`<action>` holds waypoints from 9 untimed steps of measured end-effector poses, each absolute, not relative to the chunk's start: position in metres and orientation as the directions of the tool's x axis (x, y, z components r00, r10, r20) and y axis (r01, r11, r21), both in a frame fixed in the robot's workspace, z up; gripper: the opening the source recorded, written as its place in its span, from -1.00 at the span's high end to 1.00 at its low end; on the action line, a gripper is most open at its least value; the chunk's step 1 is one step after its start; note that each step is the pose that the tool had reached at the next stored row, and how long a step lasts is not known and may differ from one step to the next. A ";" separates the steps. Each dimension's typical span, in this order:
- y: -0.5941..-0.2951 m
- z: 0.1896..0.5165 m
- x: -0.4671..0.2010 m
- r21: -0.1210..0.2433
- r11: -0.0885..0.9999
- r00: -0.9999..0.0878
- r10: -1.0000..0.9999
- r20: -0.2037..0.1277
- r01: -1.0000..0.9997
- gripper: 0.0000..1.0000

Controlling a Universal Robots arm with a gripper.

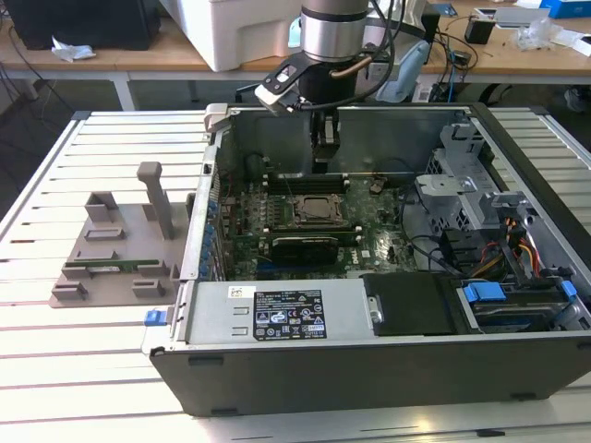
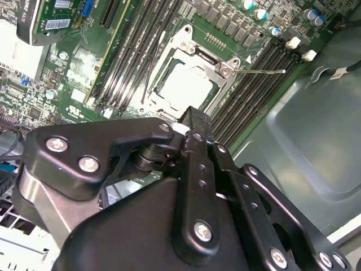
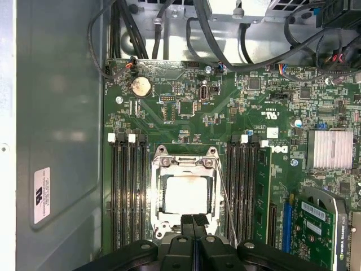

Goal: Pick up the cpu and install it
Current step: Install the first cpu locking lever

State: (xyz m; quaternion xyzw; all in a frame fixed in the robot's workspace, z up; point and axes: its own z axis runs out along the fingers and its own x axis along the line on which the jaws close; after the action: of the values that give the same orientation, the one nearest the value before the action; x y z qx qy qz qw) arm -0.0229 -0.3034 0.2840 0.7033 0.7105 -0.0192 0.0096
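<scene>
CPU (image 3: 186,195): down in the motherboard socket (image 3: 161,164), silvery top up, apparently flat, though full seating is hard to confirm from these angles. Tool (image 3: 193,218) pressed together, pinching nothing, hovering over the socket's edge inside the PC case (image 1: 369,369). Pick and place look done. Retention lever (image 2: 262,71) seemingly unlatched, so lock-down probably outstanding.

Item: one arm (image 1: 331,32), reaching straight down, wrist pointing downward. Gripper (image 3: 193,217): hanging vertical, fingers (image 3: 186,226) pressing together, clasping nothing.
</scene>
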 end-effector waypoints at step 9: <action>-0.303 0.284 -0.023 -0.014 0.121 -0.121 0.992 -0.040 0.993 0.79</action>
State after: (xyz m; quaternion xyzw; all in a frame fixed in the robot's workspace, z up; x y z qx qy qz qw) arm -0.0229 -0.3034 0.2840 0.6628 0.7485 -0.0185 0.0106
